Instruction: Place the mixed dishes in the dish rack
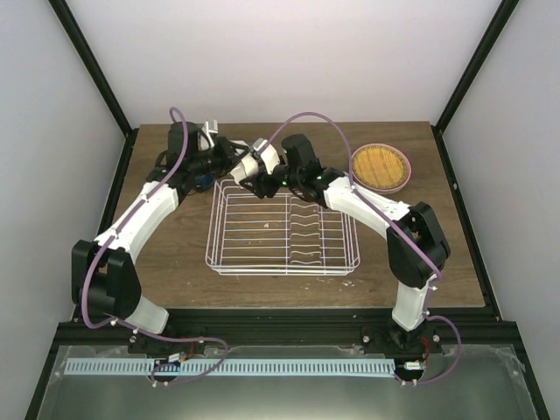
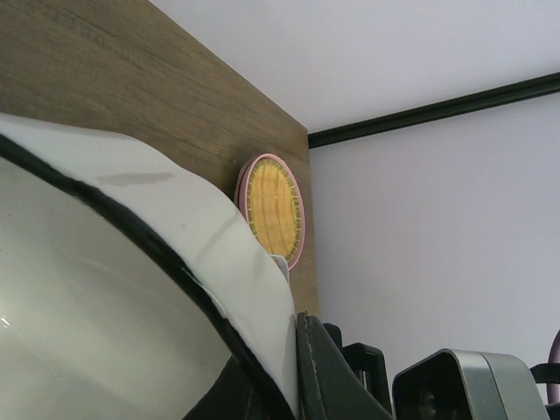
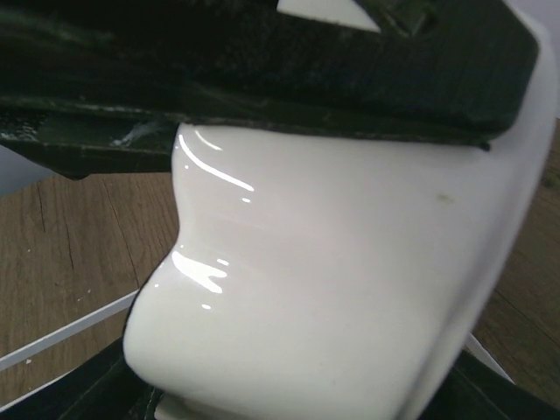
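Jaws of right gripper (image 1: pixel 263 176) pinch cream-white bowl (image 3: pixel 332 289) over dish rack's (image 1: pixel 282 269) far edge, tilt unclear; left gripper's (image 1: pixel 233 157) jaws unclear

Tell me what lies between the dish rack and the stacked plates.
Top external view: the right arm, its white forearm, crosses above that stretch. Beneath it, only bare wooden table shows between the dish rack and the stacked plates.

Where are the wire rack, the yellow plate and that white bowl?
wire rack (image 1: pixel 282 229), top view, its middle wires.
yellow plate (image 1: pixel 379 166), top view, its centre.
white bowl (image 3: pixel 332 289), right wrist view, its glossy side.
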Motion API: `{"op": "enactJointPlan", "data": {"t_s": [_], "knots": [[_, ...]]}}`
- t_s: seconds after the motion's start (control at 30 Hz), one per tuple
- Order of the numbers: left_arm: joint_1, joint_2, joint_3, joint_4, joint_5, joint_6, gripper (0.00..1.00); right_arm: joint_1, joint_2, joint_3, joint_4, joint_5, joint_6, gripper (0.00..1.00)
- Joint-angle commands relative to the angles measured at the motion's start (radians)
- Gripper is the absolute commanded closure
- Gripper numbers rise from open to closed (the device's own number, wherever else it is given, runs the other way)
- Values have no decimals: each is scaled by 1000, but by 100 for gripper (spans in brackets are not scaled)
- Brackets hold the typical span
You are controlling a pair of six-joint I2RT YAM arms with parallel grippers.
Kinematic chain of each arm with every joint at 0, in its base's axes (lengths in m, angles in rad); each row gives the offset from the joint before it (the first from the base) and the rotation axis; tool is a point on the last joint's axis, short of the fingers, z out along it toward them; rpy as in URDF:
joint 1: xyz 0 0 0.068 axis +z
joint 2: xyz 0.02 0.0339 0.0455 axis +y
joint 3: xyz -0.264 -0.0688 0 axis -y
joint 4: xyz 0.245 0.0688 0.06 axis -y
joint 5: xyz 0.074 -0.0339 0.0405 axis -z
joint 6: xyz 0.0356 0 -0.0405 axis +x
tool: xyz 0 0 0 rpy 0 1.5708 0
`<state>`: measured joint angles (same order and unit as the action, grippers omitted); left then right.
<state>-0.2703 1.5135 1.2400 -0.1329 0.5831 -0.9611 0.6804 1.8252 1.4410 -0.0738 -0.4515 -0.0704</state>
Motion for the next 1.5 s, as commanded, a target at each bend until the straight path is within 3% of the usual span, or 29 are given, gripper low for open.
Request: {"op": "enactJointPlan", "data": {"t_s": [0.0, 0.2, 0.47, 1.47], "knots": [[-23, -33, -19, 98, 85, 2, 99, 12, 10, 51, 48, -35, -33, 46], [-23, -33, -65, 123, 97, -5, 95, 12, 8, 47, 33, -24, -48, 48], [-23, -33, -115, 129, 125, -8, 80, 11, -1, 31, 22, 0, -55, 51], [-23, -31, -135, 75, 162, 13, 75, 12, -12, -10, 29, 48, -55, 57]]}}
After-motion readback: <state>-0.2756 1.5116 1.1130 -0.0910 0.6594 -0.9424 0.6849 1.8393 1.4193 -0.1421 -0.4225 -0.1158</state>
